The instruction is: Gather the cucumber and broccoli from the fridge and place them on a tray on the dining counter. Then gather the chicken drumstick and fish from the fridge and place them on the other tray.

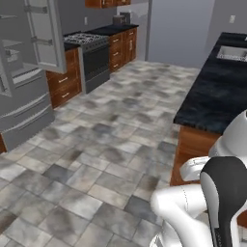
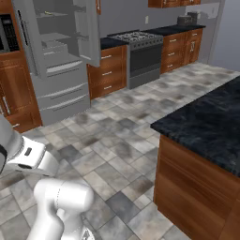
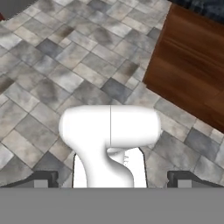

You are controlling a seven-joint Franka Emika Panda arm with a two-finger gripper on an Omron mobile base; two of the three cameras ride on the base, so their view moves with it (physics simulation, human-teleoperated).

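right now my claw (image 3: 112,178) is spread wide apart and holds nothing, pointing down at the stone floor (image 3: 52,74). far off, the fridge (image 2: 58,56) has its doors open. beside me is the dining counter (image 1: 217,91).

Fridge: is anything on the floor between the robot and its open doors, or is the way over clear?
Nothing visible blocks it. The fridge stands with its doors open across bare tiled floor. The dining counter lies off to the right, beside that path. The pincer is open, pointing down at the floor.
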